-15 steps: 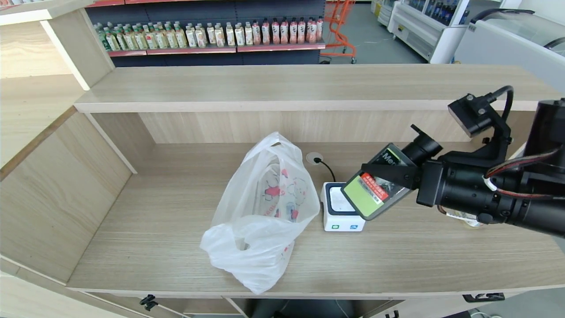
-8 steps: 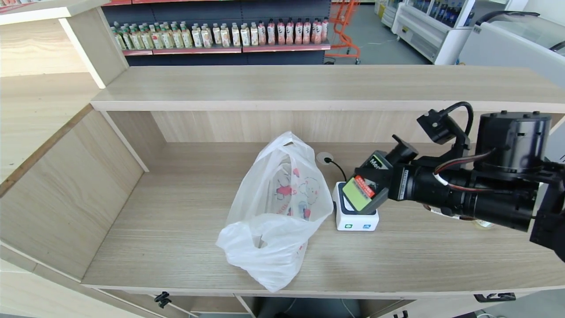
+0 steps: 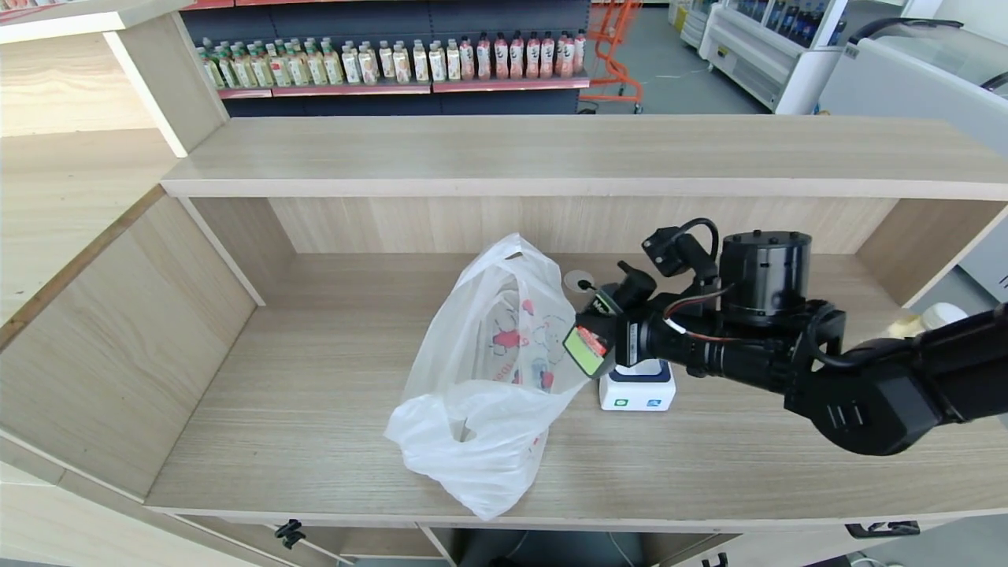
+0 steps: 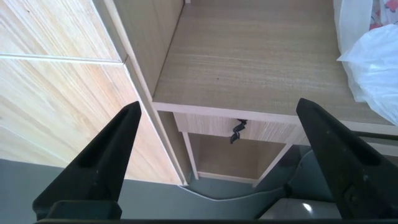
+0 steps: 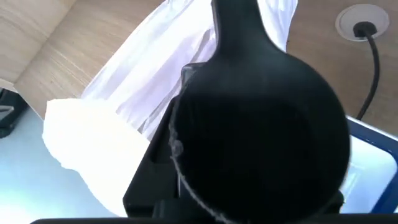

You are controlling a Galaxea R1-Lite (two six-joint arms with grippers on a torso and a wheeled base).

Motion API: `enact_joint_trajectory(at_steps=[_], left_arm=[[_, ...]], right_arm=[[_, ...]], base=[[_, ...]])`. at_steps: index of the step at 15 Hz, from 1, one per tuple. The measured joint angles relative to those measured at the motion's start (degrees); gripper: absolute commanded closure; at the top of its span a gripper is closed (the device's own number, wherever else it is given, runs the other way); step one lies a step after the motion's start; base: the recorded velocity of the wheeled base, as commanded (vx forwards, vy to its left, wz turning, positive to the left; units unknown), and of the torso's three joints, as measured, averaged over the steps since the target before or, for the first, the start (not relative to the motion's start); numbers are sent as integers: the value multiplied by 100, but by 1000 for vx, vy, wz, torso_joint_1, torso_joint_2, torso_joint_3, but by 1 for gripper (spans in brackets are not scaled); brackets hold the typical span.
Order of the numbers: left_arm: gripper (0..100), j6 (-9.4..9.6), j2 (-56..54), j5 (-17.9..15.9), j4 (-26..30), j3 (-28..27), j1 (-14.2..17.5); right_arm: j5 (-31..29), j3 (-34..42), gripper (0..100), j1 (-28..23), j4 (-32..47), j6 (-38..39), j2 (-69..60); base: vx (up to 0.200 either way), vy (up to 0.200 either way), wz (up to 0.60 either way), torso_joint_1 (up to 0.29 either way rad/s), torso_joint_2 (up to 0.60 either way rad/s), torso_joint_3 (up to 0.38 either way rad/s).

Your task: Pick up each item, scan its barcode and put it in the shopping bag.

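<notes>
**Checkout table, as it stands**

1. Right gripper (image 3: 598, 335): jaws clamped on a small black pump-top bottle (image 3: 587, 352). It is held above the table, between the scanner and the bag, tilted so that its green face with the red label points outward. The bottle sits just beside the bag's right flank, perhaps brushing the plastic; contact cannot be settled. By my reading the scan is over and the bottle is on its way to the bag mouth, which is higher up and further left.

2. Shopping bag (image 3: 488, 378): thin white plastic with cartoon print, slumped upright at mid-table with its handles up. No item shows inside yet. The bag is soft and will need a drop from above, not a push from the side.

3. Scanner (image 3: 636, 387): white box, window facing up, just right of the bag so the arm's travel is short. A black cable (image 3: 591, 293) runs from it to a hole at the back of the table (image 3: 709, 457).

4. Left gripper (image 4: 219, 106): jaws apart and holding nothing. It hangs over the table's front left edge above a drawer handle (image 4: 236, 130), out of the working arm's way.

5. White-capped item (image 3: 925, 317): far right of the table, partly hidden by the arm, and probably waiting its turn.
</notes>
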Motion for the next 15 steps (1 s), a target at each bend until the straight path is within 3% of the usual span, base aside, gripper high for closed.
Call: enact_joint_trajectory(at_steps=[6,12,13,15], left_arm=[[0,2,0,0,0,0,1],[0,2,0,2,0,0,4],[0,2,0,0,-1,0,1],[0,2,0,2,-1,0,1]], right_arm=[[197,-870,100,279,-187,-230,1209],[205,-1557,100,393,-407,-1412,2055],[205,-1601,0,393,-444,-1554,2153],[208,-1636,0,391,-553,-1585,2271]], base=[[0,0,0,0,0,0],[0,0,0,0,0,0],[0,0,0,0,0,0],[0,0,0,0,0,0]])
